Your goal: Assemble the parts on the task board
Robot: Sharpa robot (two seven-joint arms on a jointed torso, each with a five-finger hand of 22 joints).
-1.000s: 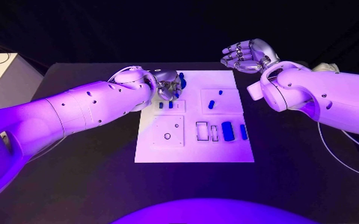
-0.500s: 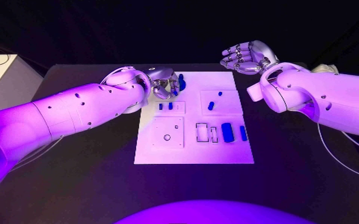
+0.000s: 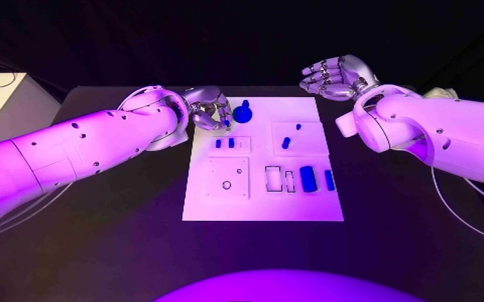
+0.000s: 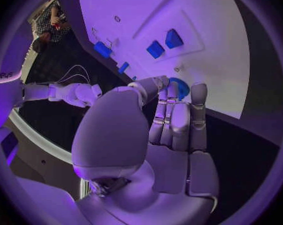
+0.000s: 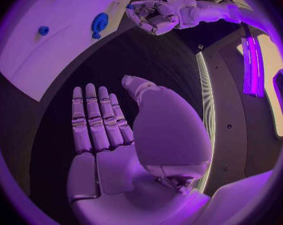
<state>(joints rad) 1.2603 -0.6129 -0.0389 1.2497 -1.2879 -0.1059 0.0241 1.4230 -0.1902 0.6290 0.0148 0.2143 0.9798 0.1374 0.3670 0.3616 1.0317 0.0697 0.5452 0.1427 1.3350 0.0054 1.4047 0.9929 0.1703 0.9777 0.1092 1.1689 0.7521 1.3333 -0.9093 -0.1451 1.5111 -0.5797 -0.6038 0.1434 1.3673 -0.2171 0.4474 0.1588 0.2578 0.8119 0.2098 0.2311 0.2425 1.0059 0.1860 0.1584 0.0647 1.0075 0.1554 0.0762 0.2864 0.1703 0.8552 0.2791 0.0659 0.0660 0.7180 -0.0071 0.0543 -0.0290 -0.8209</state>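
While the white board lies flat mid-table with its long axis running away from the robot, the round blue part sits on its far left corner, a short stub pointing toward the far edge. Left hand hovers just beside that part at the board's far left edge, fingers curled inward; the wrist view shows the fingertips close over the blue disc, but whether they touch it cannot be told, and a small blue peg is pinched in its fingertips. Right hand is raised off the board's far right corner, well apart from it, released and flat in its own wrist view, fingers straight and side by side.

On the board: two small blue pegs upright in the left-hand panel, a slanted blue bar right of them, a tiny blue piece beyond that, and two longer blue blocks nearer the right edge, lengthwise along the board. Fine slot outlines are hard to make out.
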